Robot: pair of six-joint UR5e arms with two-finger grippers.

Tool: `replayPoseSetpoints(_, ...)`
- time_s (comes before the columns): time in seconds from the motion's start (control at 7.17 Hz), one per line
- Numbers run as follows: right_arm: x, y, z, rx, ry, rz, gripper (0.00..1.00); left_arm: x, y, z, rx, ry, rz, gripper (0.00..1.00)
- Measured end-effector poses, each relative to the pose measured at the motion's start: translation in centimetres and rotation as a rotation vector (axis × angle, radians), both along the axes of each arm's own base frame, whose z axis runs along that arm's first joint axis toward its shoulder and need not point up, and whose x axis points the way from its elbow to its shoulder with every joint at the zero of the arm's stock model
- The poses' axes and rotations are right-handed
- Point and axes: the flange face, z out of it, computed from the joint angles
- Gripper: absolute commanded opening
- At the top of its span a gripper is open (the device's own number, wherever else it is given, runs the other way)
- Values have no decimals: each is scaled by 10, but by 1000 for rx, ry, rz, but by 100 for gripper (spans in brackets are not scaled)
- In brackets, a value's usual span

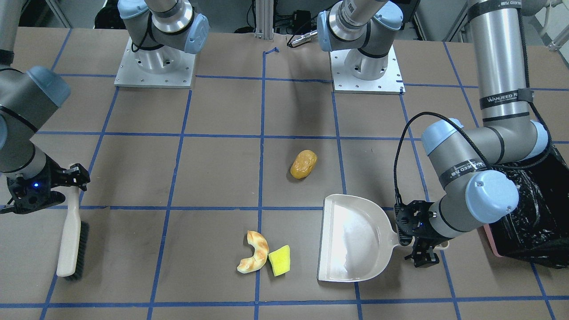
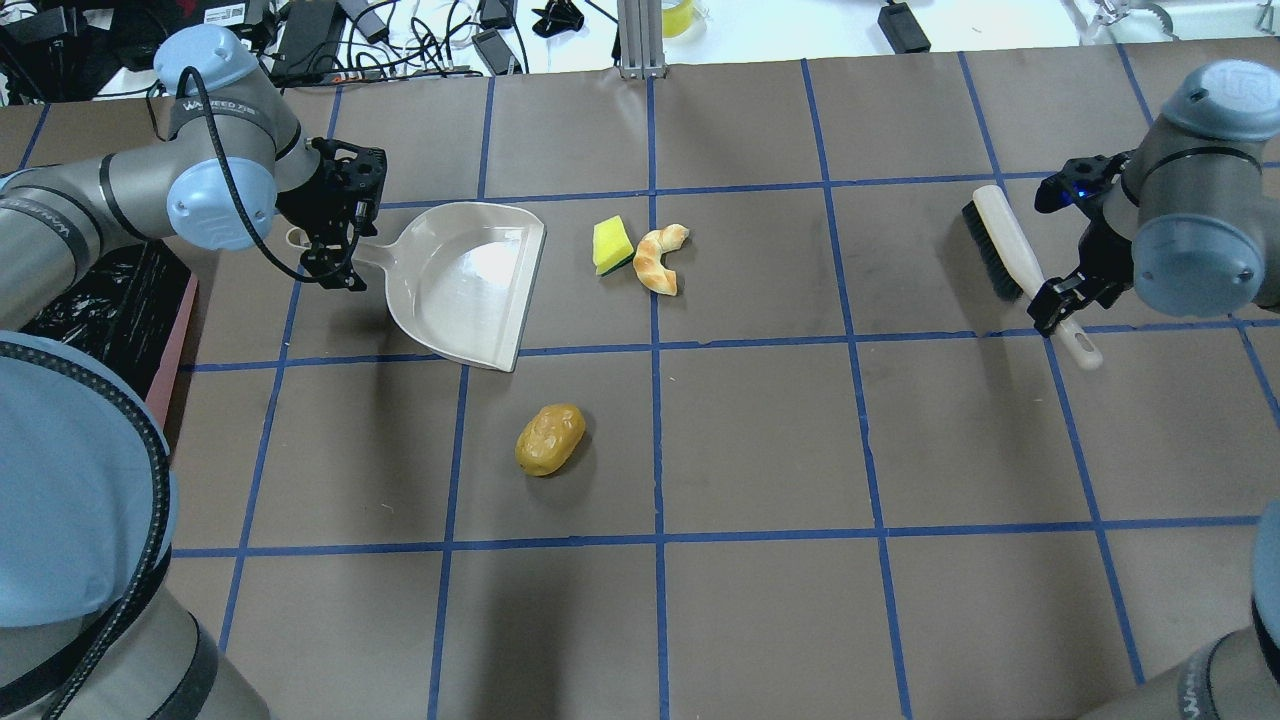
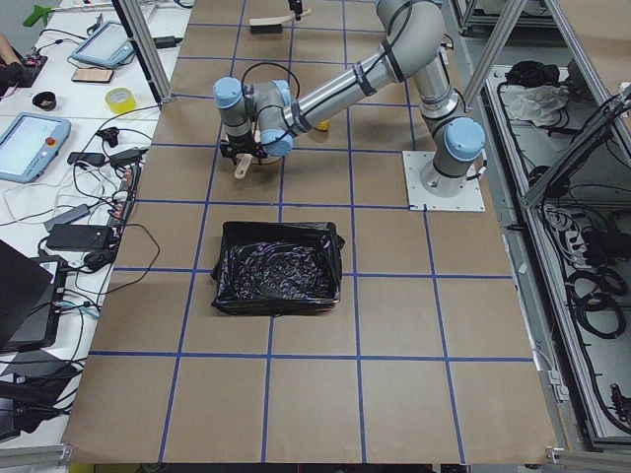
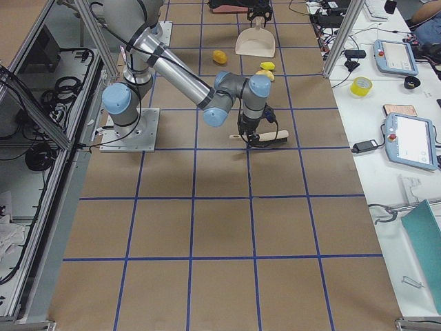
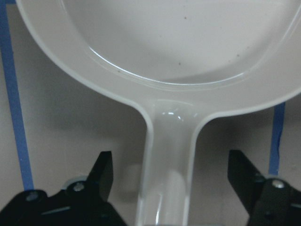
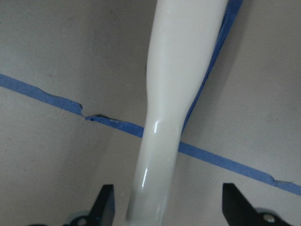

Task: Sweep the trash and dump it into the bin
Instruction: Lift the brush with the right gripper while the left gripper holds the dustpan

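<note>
The trash lies on the table: a golden-brown potato (image 2: 549, 439), a tan crescent (image 2: 660, 260) and a yellow-green sponge wedge (image 2: 611, 244) next to it. The cream dustpan (image 2: 460, 280) lies flat with its mouth toward the sponge. My left gripper (image 2: 335, 225) is open, with its fingers apart on either side of the dustpan handle (image 5: 169, 188). My right gripper (image 2: 1060, 290) is open astride the handle (image 6: 160, 117) of the brush (image 2: 1010, 255), which lies on the table. The pink bin with a black bag (image 3: 276, 268) stands behind my left arm.
The two arm bases (image 1: 153, 66) (image 1: 366, 71) stand at the robot's edge of the table. Blue tape lines (image 2: 655, 350) cross the brown table. Cables and devices (image 2: 400, 30) lie beyond the far edge.
</note>
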Motion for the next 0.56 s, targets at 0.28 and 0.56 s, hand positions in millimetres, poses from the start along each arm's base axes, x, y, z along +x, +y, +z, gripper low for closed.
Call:
replayPoseSetpoints(0.28,1,1,-2,17,-8,-2,0,-13,3,-10,14,0,32,90)
replayPoseSetpoints(0.56,1,1,0,22,-14,-3,0,-18,7,-18,15,-1,33,40)
